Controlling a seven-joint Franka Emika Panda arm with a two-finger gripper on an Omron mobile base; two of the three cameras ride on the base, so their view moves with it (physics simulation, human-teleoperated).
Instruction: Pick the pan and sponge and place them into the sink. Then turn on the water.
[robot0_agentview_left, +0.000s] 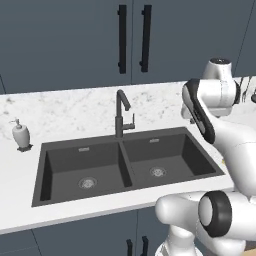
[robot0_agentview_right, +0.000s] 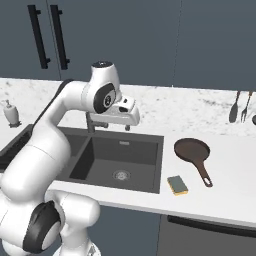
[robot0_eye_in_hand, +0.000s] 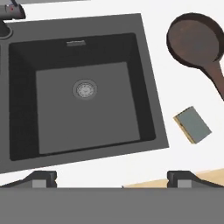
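The dark brown pan (robot0_agentview_right: 191, 149) lies on the white counter right of the sink (robot0_agentview_right: 159, 165), its handle pointing toward the front edge. The yellow sponge (robot0_agentview_right: 177, 185) rests in front of it, grey-green face up. In the hand view, the pan (robot0_eye_in_hand: 195, 38) sits at the upper right, the sponge (robot0_eye_in_hand: 193, 124) below it, and the sink's right basin (robot0_eye_in_hand: 144, 87) lies underneath. My gripper (robot0_agentview_right: 117, 126) hovers open over that basin, left of both objects, holding nothing; its fingertips (robot0_eye_in_hand: 41, 179) stand wide apart. No water is in view at the dark faucet (robot0_agentview_left: 120, 112).
A soap dispenser (robot0_agentview_left: 20, 135) stands on the counter left of the sink (robot0_agentview_left: 126, 167). Dark utensils (robot0_agentview_right: 235, 107) hang on the wall at the far right. Dark cabinets with black handles (robot0_agentview_left: 122, 40) sit above the counter. My arm rises to the right of the basins.
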